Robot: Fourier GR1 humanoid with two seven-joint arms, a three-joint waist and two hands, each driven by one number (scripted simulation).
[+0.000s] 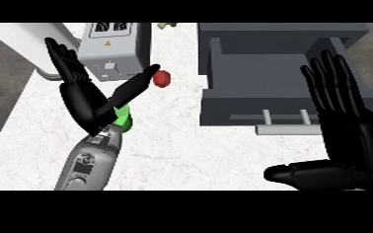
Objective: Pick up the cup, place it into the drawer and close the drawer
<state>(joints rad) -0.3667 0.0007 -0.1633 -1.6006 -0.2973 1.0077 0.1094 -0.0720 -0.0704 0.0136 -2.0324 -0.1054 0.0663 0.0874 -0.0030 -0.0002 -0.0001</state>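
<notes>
Only a sliver of the green cup (125, 119) shows, low on the counter behind my left hand (84, 102) and just under its thumb. That hand stands upright with straight fingers and the thumb stretched right; it is open and does not curl round the cup. The grey drawer (233, 109) at the right is pulled open, its inside bare, with a pale bar handle (287, 124) on its near face. My right hand (342, 128) is open, fingers up, in front of the drawer's right part.
A small red object (163, 78) lies by the tip of the left thumb. A grey toaster (109, 49) stands at the back left, with a white appliance (33, 42) beside it. White marble counter (189, 153) spreads between the hands.
</notes>
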